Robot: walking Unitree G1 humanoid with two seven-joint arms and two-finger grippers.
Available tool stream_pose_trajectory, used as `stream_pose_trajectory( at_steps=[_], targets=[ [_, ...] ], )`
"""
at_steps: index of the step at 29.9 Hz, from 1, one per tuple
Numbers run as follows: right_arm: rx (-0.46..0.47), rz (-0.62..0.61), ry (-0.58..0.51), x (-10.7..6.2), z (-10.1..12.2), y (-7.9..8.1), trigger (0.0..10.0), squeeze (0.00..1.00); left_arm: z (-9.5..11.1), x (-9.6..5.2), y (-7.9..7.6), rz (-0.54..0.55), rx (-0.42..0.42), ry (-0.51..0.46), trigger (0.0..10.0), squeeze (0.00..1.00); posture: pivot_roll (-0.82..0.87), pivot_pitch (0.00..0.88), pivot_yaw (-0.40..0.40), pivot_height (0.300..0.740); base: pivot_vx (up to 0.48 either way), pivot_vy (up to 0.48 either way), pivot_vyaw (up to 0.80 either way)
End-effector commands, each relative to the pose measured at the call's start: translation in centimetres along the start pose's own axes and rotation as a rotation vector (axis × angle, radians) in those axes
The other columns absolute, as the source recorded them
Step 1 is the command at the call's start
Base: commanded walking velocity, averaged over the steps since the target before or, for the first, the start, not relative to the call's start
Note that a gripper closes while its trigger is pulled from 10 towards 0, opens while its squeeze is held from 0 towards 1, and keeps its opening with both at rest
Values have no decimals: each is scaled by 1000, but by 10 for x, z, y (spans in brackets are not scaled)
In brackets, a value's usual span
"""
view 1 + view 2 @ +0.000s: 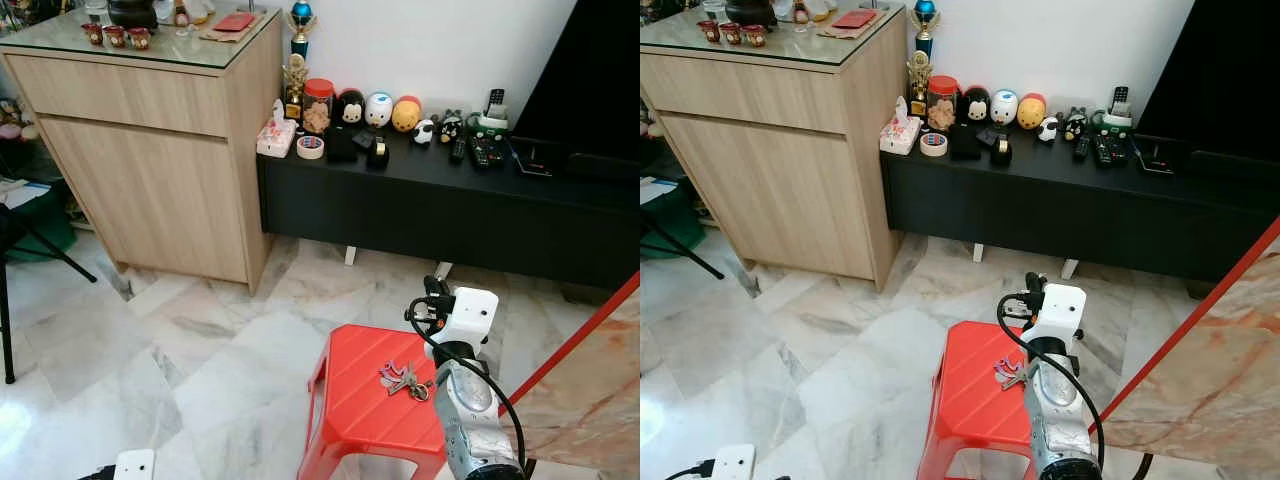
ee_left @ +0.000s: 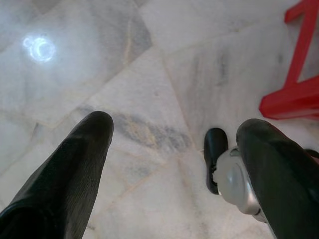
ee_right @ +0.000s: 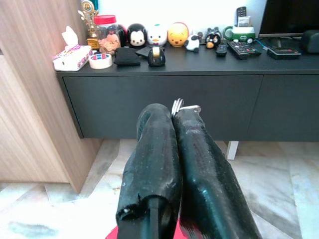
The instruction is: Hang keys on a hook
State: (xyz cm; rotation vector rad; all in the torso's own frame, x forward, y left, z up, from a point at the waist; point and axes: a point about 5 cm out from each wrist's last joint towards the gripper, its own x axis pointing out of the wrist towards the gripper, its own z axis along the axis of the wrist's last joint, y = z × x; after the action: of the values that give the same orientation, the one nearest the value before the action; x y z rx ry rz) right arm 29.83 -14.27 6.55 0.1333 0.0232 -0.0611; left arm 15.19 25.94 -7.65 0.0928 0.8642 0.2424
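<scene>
A bunch of keys [image 1: 405,380] with a pink tag lies on the top of a red plastic stool [image 1: 355,390], near its right edge. My right arm reaches forward over that edge, just right of the keys. My right gripper [image 3: 175,113] is shut and points level at the black console, above and past the keys. A small silvery bit [image 3: 180,105] shows at its fingertips; what it is cannot be made out. My left gripper [image 2: 174,144] hangs open over the marble floor [image 2: 149,64], beside a red stool leg [image 2: 294,94].
A wooden cabinet [image 1: 150,170] stands at the left. A low black console [image 1: 440,210] along the wall carries figurines, a tape roll [image 1: 310,147], a tissue box and remotes. A red-edged marble slab [image 1: 590,390] leans at the right. Dark chair legs [image 1: 40,250] stand far left.
</scene>
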Motion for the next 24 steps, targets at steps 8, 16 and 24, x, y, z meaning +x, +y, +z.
stream_pose_trajectory(
  at_steps=[8,16,24],
  targets=[
    [-7,-11,1,4,3,-2,10000,0,-2,0,-6,-18,-9,3,10000,0,59,83,-87,740,-98,0,0],
    [-9,-15,8,3,2,-2,10000,0,-10,-3,-7,-11,-21,22,10000,0,61,86,-89,740,-291,0,0],
    [-8,-16,9,3,2,-1,10000,0,-14,-4,-6,-10,-25,29,10000,0,60,73,-86,740,-299,0,0]
  ],
)
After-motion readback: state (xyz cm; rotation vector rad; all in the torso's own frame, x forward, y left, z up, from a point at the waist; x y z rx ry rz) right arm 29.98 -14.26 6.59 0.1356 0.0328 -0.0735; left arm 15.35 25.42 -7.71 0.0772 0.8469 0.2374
